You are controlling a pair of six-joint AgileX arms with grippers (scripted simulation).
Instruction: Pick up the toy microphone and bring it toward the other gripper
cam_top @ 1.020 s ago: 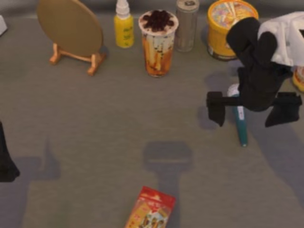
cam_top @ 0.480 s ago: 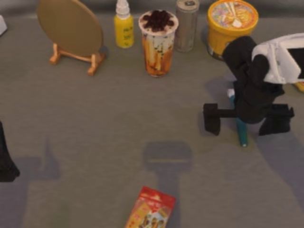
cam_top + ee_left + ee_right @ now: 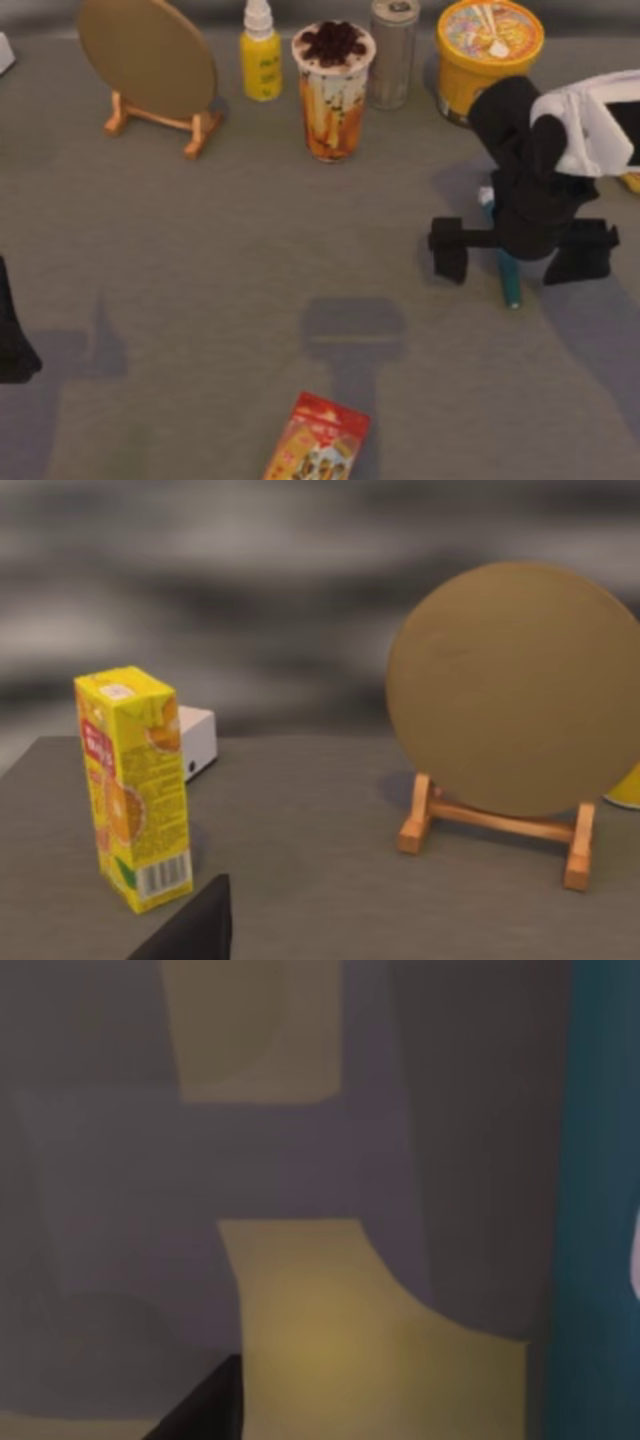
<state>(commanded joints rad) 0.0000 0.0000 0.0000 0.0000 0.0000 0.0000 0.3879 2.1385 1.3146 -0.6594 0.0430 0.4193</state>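
Note:
The toy microphone lies flat on the table at the right, a teal stick with its white head pointing toward the back. My right gripper hangs directly over it, open wide, with one finger on each side of the stick and not touching it. The arm hides the stick's middle. In the right wrist view the teal stick runs along the edge, apart from the one dark fingertip that shows. The other gripper, my left one, is parked at the table's left edge, open and empty.
Along the back stand a round wooden board on a stand, a yellow dropper bottle, a drink cup, a can and a yellow tub. A red packet lies at the front. A juice box stands near the left gripper.
The right gripper has dropped lower and shifted slightly left and forward over the microphone, then held almost still for the last half second. The left arm has not moved.

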